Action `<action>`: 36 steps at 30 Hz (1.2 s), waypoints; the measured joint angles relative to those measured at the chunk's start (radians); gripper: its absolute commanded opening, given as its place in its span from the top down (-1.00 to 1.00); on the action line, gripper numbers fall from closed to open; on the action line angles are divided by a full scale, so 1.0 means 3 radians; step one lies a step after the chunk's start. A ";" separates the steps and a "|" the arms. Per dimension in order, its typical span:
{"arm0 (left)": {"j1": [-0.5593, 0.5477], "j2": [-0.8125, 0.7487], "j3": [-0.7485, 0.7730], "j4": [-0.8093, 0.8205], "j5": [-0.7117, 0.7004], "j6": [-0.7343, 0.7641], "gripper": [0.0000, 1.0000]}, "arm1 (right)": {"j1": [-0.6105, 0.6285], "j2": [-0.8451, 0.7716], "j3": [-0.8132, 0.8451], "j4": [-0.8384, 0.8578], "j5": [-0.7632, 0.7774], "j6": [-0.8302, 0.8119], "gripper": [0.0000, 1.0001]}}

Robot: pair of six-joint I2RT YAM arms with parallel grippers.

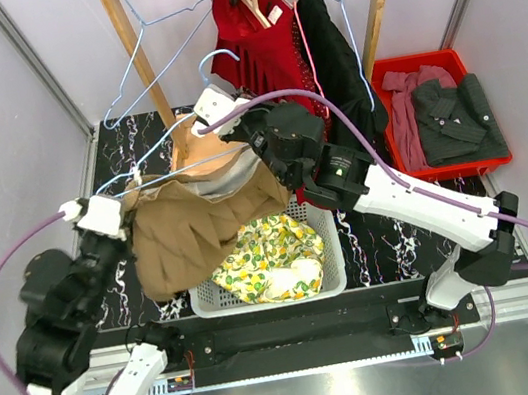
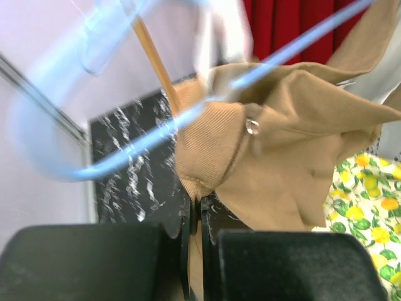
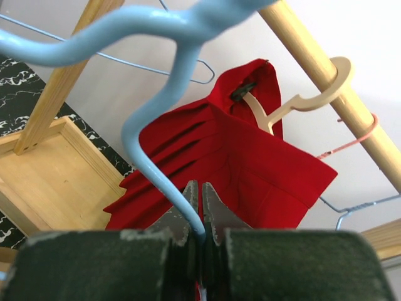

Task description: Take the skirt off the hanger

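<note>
In the top view the left gripper (image 1: 97, 217) is closed on the near-left edge of the tan skirt (image 1: 198, 224), which spreads away to its right over the rim of a white basket (image 1: 337, 282). The right gripper (image 1: 212, 108) pinches the blue hanger (image 1: 150, 151) above the skirt, with the wooden rack post (image 1: 139, 66) just to its left and a red dress (image 1: 264, 45) close behind it. In the left wrist view the fingers (image 2: 188, 216) are pressed together on a fold of the skirt (image 2: 294, 138); the blurred hanger (image 2: 144, 147) crosses just above, and bare black tabletop (image 2: 131, 182) lies to the left. In the right wrist view the jaws clamp the hanger's wire (image 3: 156, 157) with no gap showing, and the red dress (image 3: 238, 163) hangs directly ahead under the wooden rail (image 3: 326, 69).
</note>
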 measured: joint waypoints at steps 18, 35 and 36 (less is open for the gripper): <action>0.0010 0.0062 0.0830 -0.0351 -0.0089 0.0155 1.00 | -0.0134 -0.0080 -0.0589 0.0443 0.0062 0.0337 1.00; 0.0135 0.0075 0.0830 -0.0462 0.0081 0.0020 0.93 | 0.0010 0.0431 -0.0501 0.0235 0.0352 0.0706 1.00; 0.0141 0.0075 0.0830 -0.0462 0.0112 0.0003 0.92 | 0.0025 0.0482 -0.0500 0.0211 0.0395 0.0721 1.00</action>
